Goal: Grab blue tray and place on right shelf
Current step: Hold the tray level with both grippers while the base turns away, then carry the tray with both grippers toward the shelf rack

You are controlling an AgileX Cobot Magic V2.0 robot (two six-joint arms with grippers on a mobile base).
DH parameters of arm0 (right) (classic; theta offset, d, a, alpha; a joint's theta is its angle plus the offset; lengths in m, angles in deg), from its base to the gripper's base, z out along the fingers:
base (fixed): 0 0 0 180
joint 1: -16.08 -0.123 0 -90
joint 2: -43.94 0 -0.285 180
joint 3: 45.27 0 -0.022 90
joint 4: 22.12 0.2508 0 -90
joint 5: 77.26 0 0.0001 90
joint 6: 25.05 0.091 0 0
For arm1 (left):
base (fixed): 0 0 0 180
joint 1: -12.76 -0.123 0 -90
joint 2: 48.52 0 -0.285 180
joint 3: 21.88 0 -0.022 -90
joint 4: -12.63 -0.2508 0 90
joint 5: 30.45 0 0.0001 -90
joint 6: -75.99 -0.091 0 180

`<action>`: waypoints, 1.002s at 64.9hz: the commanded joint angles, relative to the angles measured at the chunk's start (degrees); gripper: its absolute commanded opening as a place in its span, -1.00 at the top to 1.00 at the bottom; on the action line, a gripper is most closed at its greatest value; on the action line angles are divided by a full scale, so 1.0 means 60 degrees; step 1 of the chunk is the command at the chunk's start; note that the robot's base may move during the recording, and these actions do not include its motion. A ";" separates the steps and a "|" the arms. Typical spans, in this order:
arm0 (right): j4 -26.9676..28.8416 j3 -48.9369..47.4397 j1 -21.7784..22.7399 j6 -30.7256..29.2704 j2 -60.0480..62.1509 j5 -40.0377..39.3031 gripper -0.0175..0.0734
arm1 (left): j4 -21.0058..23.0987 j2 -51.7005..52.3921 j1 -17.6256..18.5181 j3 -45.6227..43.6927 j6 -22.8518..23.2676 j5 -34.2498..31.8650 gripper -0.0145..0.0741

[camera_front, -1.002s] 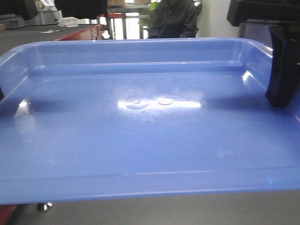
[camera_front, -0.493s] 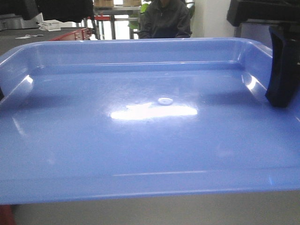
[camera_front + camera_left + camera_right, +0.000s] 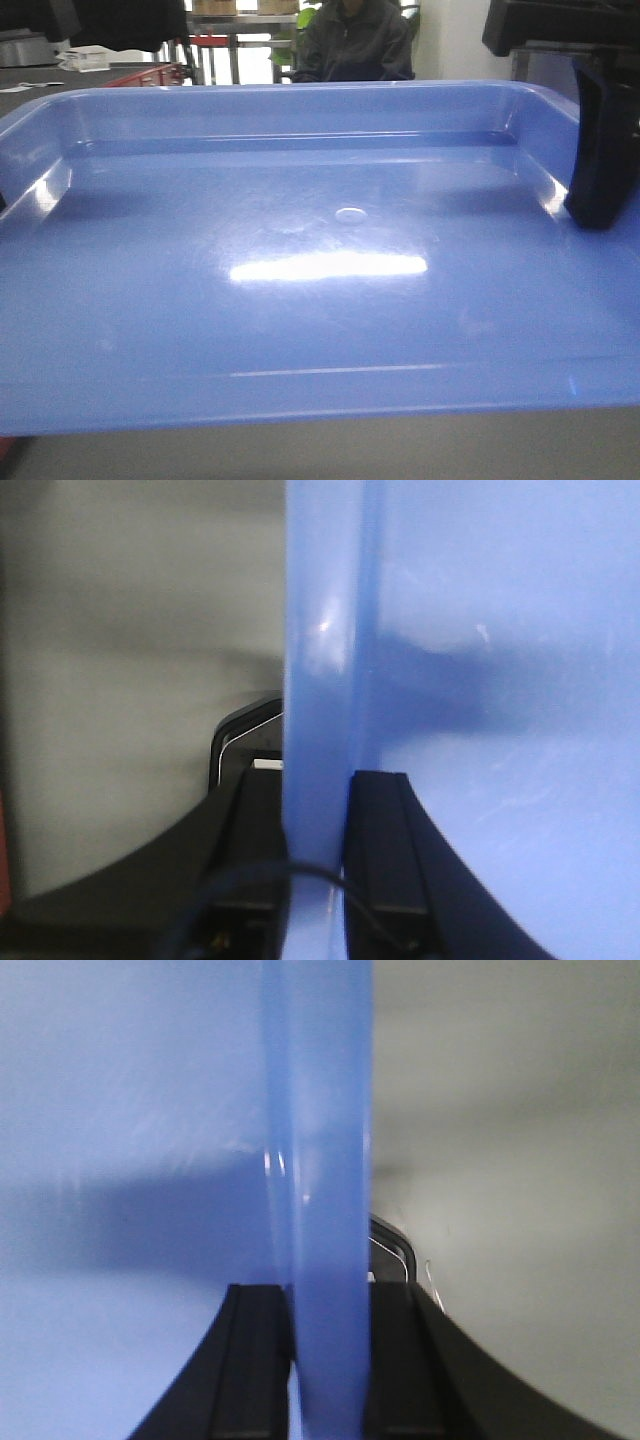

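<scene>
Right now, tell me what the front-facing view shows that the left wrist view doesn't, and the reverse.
Front-facing only: the whole floor of the blue tray with a bright glare on it, its far wall, and a person in a dark jacket behind it. Left wrist only: the left gripper, one black finger outside the tray's side wall and one inside, closed on it. Both: the glossy blue plastic of that tray.

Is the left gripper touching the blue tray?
Touching. Left wrist view: the left gripper pinches the blue tray wall, one finger tight against each side.
</scene>
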 commanded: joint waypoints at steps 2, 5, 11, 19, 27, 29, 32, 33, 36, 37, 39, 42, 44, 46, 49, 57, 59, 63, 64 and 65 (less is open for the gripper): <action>-0.0117 -0.0271 -0.0004 0.0055 0.0264 -0.0136 0.29 | -0.0054 0.0225 0.0075 -0.0236 0.0171 -0.0125 0.72; -0.0117 -0.0271 -0.0004 0.0055 0.0264 -0.0136 0.29 | -0.0054 0.0225 0.0075 -0.0236 0.0171 -0.0125 0.72; -0.0117 -0.0271 -0.0004 0.0055 0.0264 -0.0136 0.29 | -0.0032 0.0225 0.0075 -0.0236 0.0171 -0.0125 0.72; -0.0117 -0.0271 -0.0004 0.0055 0.0264 -0.0136 0.29 | -0.0032 0.0225 0.0075 -0.0236 0.0171 -0.0125 0.72; -0.0117 -0.0271 -0.0004 0.0055 0.0264 -0.0136 0.29 | -0.0032 0.0225 0.0075 -0.0236 0.0171 -0.0120 0.72; -0.0117 -0.0271 -0.0004 0.0055 0.0264 -0.0136 0.29 | -0.0032 0.0225 0.0075 -0.0236 0.0171 -0.0120 0.72; -0.0117 -0.0271 -0.0004 0.0055 0.0264 -0.0136 0.29 | -0.0032 0.0225 0.0075 -0.0236 0.0171 -0.0120 0.72; -0.0117 -0.0271 -0.0004 0.0055 0.0264 -0.0136 0.29 | -0.0032 0.0225 0.0075 -0.0236 0.0171 -0.0120 0.72; -0.0117 -0.0271 -0.0004 0.0055 0.0264 -0.0136 0.29 | -0.0032 0.0225 0.0075 -0.0236 0.0171 -0.0120 0.72; -0.0117 -0.0271 -0.0004 0.0055 0.0264 -0.0136 0.29 | -0.0032 0.0225 0.0075 -0.0236 0.0171 -0.0120 0.72; -0.0117 -0.0271 -0.0004 0.0055 0.0264 -0.0136 0.29 | -0.0032 0.0225 0.0075 -0.0236 0.0171 -0.0120 0.72; -0.0117 -0.0271 -0.0004 0.0055 0.0264 -0.0136 0.29 | -0.0032 0.0225 0.0075 -0.0236 0.0171 -0.0120 0.72; -0.0117 -0.0271 -0.0004 0.0055 0.0264 -0.0136 0.29 | -0.0032 0.0225 0.0075 -0.0236 0.0171 -0.0120 0.72; -0.0117 -0.0271 -0.0004 0.0055 0.0264 -0.0136 0.29 | -0.0032 0.0225 0.0075 -0.0236 0.0171 -0.0120 0.72; -0.0117 -0.0271 -0.0004 0.0055 0.0264 -0.0136 0.29 | -0.0032 0.0225 0.0075 -0.0236 0.0171 -0.0120 0.72; -0.0117 -0.0271 -0.0004 0.0055 0.0264 -0.0136 0.29 | -0.0032 0.0225 0.0075 -0.0236 0.0171 -0.0120 0.72; -0.0117 -0.0271 -0.0004 0.0055 0.0264 -0.0136 0.29 | -0.0032 0.0225 0.0075 -0.0236 0.0171 -0.0120 0.72; -0.0117 -0.0271 -0.0004 0.0055 0.0264 -0.0136 0.29 | -0.0032 0.0225 0.0075 -0.0236 0.0171 -0.0120 0.72; -0.0117 -0.0271 -0.0004 0.0055 0.0264 -0.0136 0.29 | -0.0032 0.0225 0.0075 -0.0236 0.0171 -0.0120 0.72; -0.0117 -0.0271 -0.0004 0.0055 0.0264 -0.0136 0.29 | -0.0032 0.0225 0.0075 -0.0236 0.0171 -0.0120 0.72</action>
